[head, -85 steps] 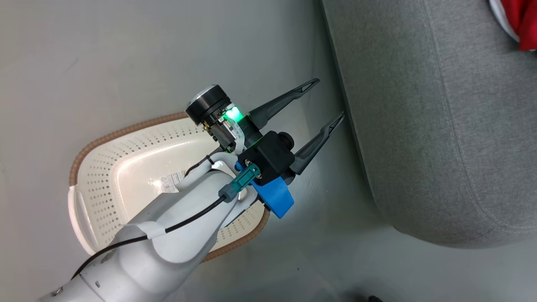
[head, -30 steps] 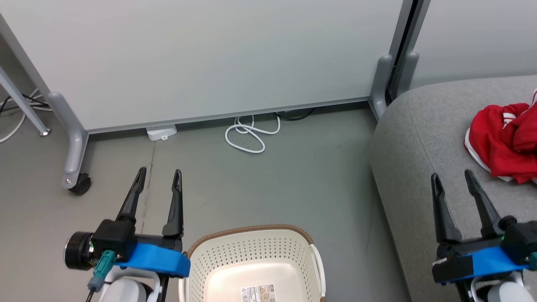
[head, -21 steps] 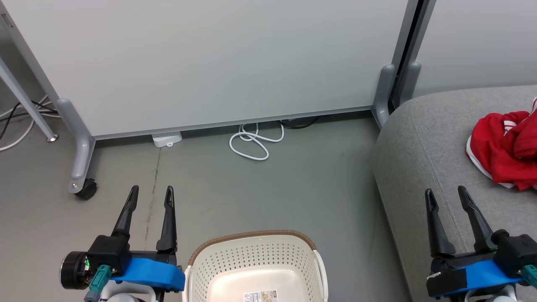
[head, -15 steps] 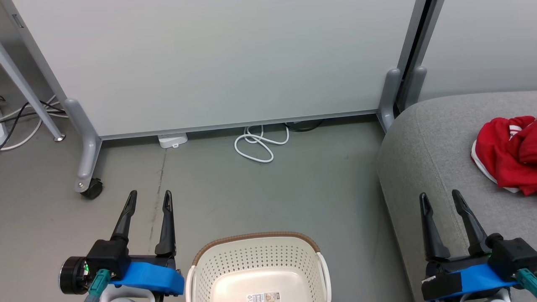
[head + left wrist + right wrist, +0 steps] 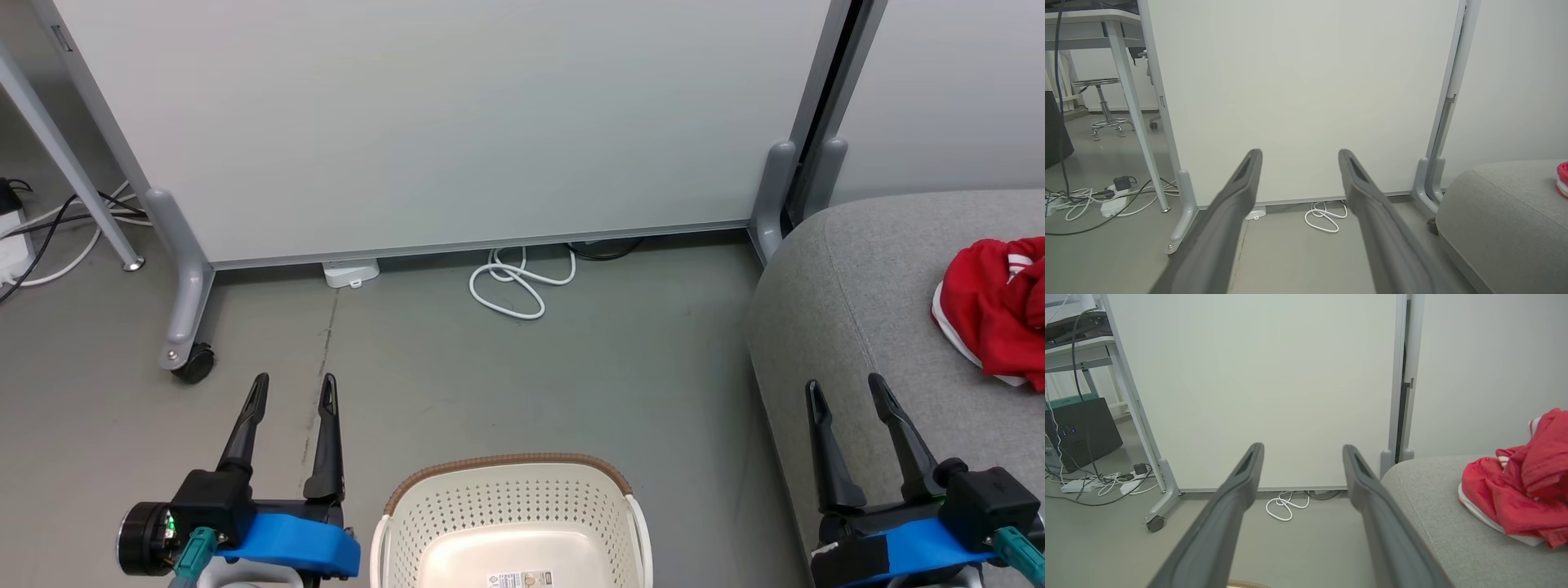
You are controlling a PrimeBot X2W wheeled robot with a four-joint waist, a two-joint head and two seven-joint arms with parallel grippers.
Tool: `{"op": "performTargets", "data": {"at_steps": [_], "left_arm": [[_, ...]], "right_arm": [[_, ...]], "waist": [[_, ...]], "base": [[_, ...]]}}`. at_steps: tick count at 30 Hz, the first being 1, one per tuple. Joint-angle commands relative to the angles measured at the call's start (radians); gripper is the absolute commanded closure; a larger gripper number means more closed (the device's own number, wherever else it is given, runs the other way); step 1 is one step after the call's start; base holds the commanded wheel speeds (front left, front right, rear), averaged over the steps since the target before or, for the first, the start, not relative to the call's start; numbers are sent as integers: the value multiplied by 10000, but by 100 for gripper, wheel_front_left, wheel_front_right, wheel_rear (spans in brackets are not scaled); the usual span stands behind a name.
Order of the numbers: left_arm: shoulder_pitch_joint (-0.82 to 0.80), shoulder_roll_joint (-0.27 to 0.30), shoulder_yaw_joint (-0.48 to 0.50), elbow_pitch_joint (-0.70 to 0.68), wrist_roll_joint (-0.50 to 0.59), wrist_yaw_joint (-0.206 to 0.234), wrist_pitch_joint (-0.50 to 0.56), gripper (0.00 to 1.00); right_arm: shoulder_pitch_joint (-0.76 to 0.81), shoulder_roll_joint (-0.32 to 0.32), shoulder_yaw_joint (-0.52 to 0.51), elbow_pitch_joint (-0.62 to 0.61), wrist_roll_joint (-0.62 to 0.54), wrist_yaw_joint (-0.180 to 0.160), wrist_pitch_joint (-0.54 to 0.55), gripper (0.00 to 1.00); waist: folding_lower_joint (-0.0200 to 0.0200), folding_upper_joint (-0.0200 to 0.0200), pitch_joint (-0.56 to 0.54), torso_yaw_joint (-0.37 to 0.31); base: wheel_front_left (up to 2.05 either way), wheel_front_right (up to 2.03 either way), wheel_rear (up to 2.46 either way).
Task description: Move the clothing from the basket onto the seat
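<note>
1. The left pincer [image 5: 295, 380] hangs over the grey floor [image 5: 506, 376] at the lower left of the head view. Its two dark fingers are spread apart and point towards the white partition panel [image 5: 457, 122], with nothing between them.
2. The right pincer [image 5: 842, 382] hangs at the lower right, over the near edge of the seat [image 5: 857, 286]. Its fingers are also spread wide and hold nothing.
3. The clothing [image 5: 992, 314] lies in a crumpled red heap with white trim on top of the seat. It is ahead of the right pincer and further to the right, clear of both fingers. In the right wrist view the heap sits to the right of the right-hand finger, not touching it.
4. From the left pincer the clothing is well apart, across the floor and the seat's rounded corner. In the left wrist view a sliver of red shows at the far right edge.
5. The basket [image 5: 506, 467] stands on the floor between the two pincers, nearer the left one and touching neither. Its brown rim faces the panel, and the barcode sticker [image 5: 522, 580] on its pale base is in plain sight.
6. A coiled white cable [image 5: 514, 287] lies on the floor at the foot of the panel, beyond the basket.
</note>
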Motion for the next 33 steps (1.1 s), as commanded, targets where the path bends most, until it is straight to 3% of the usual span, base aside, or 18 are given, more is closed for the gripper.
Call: {"op": "performTargets", "data": {"at_steps": [1, 3, 4, 9, 33], "left_arm": [[84, -28, 59, 17, 93, -39, -28, 0], [77, -39, 85, 27, 138, -46, -29, 0], [29, -30, 66, 31, 77, -6, 4, 100], [319, -65, 104, 456, -113, -9, 130, 100], [42, -150, 695, 334, -4538, -191, 1224, 100]], "right_arm": [[152, 46, -12, 16, -43, 1, -3, 0], [148, 53, -22, 29, -52, 1, -3, 0], [30, 12, -12, 48, 12, 0, -2, 100], [134, 19, -6, 465, 200, 0, 55, 100], [-240, 70, -291, 660, 4559, 0, 1183, 100]], "waist": [[0, -1, 6, 0], [0, -1, 15, -1], [0, -1, 13, 0], [0, -1, 13, -2], [0, -1, 32, -84]], "base": [[0, 0, 0], [0, 0, 0], [0, 0, 0], [0, 0, 0], [0, 0, 0]]}}
